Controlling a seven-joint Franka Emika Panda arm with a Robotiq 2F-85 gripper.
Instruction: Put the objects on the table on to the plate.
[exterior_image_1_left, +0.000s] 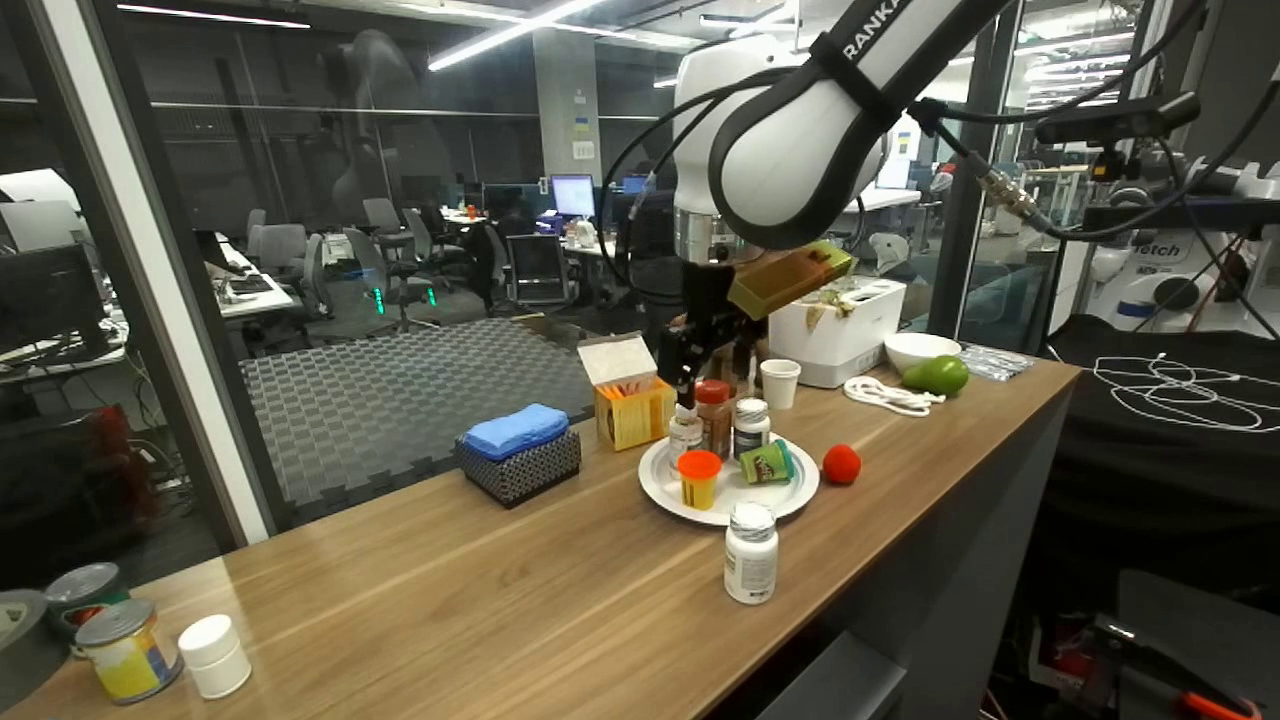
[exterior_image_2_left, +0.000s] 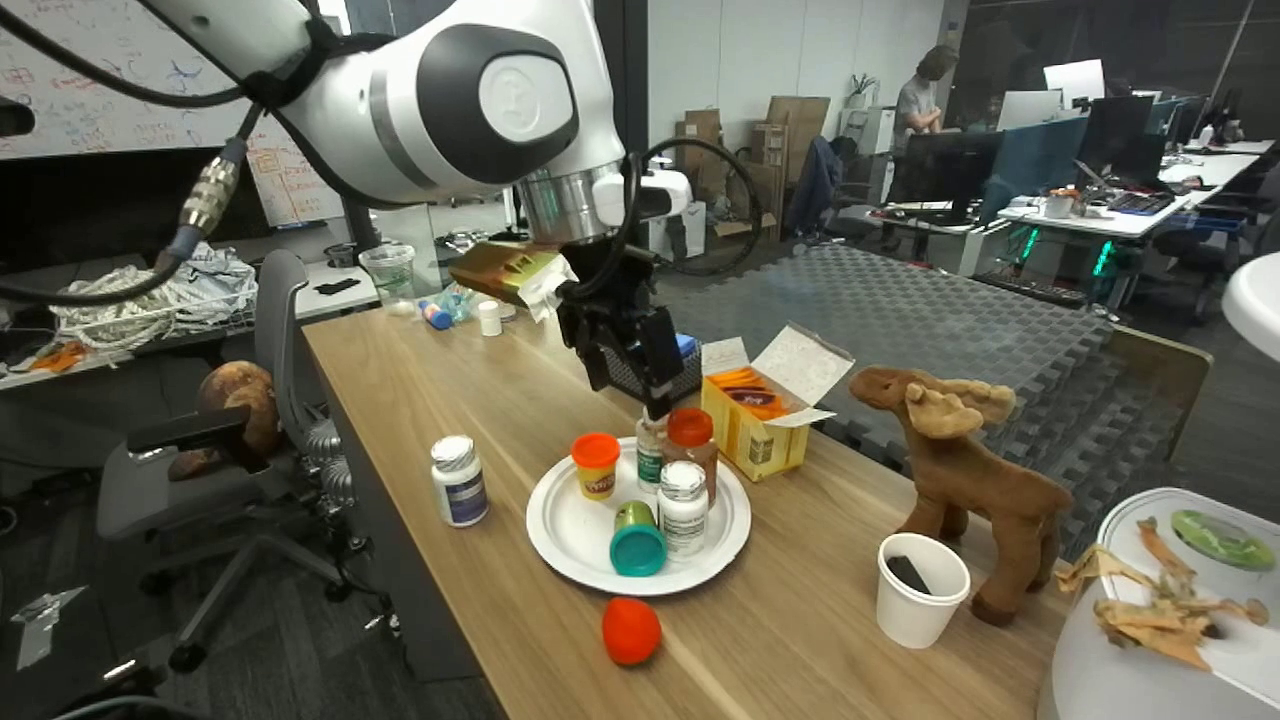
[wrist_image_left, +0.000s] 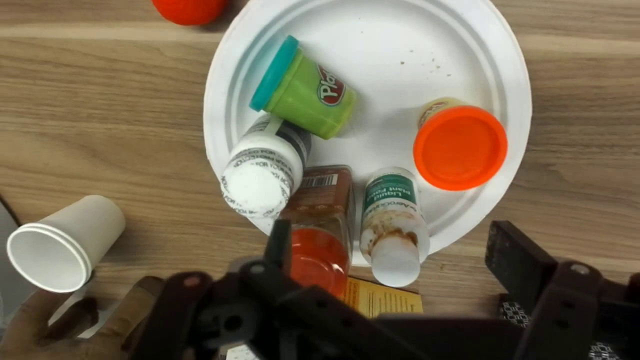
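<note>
above the plate (wrist_image_left: 517, 105) — near upright bottles (wrist_image_left: 395, 225) — the jaws hang wide apart, empty

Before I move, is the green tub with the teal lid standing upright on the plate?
No: the wrist view shows the green tub lying on its side on the plate, teal lid facing sideways.

– What does the wrist view cut?
– The red round thing (wrist_image_left: 190, 8) and the plate (wrist_image_left: 385, 35), at its top edge.
– What is hidden there?
– Some of the red-capped jar (wrist_image_left: 320, 220) and of the yellow box (wrist_image_left: 386, 299), behind the tool (wrist_image_left: 390, 241), which is itself partly blurry.
</note>
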